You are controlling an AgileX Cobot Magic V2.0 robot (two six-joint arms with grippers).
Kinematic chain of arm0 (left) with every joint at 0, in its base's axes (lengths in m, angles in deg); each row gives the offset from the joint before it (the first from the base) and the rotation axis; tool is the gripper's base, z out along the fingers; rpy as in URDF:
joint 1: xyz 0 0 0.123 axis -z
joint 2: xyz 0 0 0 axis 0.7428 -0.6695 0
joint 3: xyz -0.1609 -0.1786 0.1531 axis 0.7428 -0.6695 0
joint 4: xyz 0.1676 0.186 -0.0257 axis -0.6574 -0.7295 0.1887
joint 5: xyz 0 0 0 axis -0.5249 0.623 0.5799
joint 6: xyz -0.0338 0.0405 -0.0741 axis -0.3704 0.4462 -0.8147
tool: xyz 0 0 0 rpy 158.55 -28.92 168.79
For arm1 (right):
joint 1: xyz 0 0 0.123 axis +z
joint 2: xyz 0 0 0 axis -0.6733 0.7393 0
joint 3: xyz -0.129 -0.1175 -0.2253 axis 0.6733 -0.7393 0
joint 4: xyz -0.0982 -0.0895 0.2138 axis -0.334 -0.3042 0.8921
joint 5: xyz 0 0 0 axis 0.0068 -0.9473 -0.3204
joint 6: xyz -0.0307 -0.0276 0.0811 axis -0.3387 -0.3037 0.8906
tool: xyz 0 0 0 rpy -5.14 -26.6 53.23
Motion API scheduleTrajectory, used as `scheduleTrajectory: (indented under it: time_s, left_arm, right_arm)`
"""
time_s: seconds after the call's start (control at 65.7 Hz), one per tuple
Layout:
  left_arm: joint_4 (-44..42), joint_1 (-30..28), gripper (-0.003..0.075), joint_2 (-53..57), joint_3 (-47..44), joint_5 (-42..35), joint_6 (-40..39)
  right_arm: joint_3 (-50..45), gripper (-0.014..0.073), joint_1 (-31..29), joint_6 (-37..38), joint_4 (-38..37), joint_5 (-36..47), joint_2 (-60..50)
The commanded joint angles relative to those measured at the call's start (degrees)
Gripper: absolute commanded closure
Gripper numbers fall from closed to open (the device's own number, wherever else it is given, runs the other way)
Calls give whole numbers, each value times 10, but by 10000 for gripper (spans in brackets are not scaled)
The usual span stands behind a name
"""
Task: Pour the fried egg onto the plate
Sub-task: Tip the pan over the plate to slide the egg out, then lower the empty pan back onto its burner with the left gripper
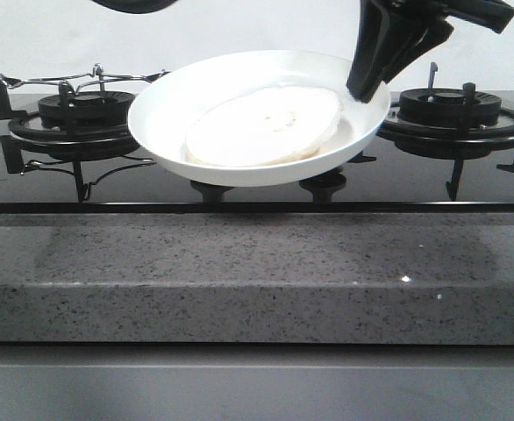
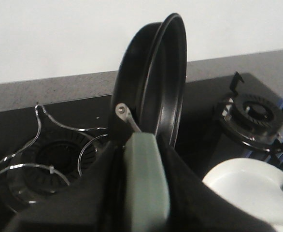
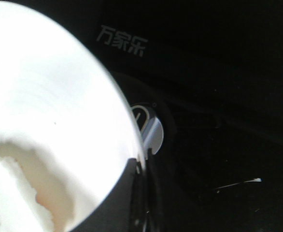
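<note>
Jaws of the right gripper (image 1: 368,83) pinch the right rim of the plate (image 1: 165,123), holding the dish in the air above the middle of the stove, between the left burner (image 1: 86,110) and the right burner (image 1: 450,105). The plate tilts with its near rim lower, so its inside faces the front edge of the counter. The fried egg (image 1: 266,123) lies flat inside it, a broad whitish disc covering most of the floor and reaching close to the right gripper's fingers; no yolk colour is clear in the front view, though the right wrist view shows a faint orange edge on the egg (image 3: 21,188) just beside the pinch.

The left gripper (image 2: 139,203) is closed on the grey-green handle (image 2: 144,183) of the black frying pan (image 2: 156,82), which stands nearly on edge, high over the left half of the stove; only a sliver of it (image 1: 134,4) shows at the top of the front view. What shows of the pan's inside looks empty.

Judging from this, the pour is done. The right arm alone carries plate and egg, so the next move is for the left arm to set the pan down while the right holds the plate still, or the egg may slide toward the low near rim.
</note>
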Motion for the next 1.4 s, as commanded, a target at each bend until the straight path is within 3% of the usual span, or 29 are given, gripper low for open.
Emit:
scheduleTrajectory:
  time_s: [0.0,0.152,0.335,0.639,0.913,1.111,1.217,1.385]
  left_arm:
    - [105,-55,740,-6,21,-2,-9]
    - [241,-162,740,-58,21,81,-9]
    - [372,-244,740,-145,21,188,-9]
    - [546,-277,740,-296,21,342,-9]
    - [567,-278,739,-355,21,361,-9]
    - [531,-278,726,-358,21,339,-7]
    - [523,-278,656,-358,21,334,-7]
    - [524,-278,461,-358,21,331,-7]
  right_arm:
    - [16,660,0,-2,14,25,-28]
    - [16,660,0,-2,14,25,-28]
    - [16,660,0,-2,14,25,-28]
    - [16,660,0,-2,14,25,-28]
    - [16,660,0,-2,14,25,-28]
    - [16,660,0,-2,14,25,-28]
    - [16,660,0,-2,14,25,-28]
    - [16,660,0,-2,14,25,-28]
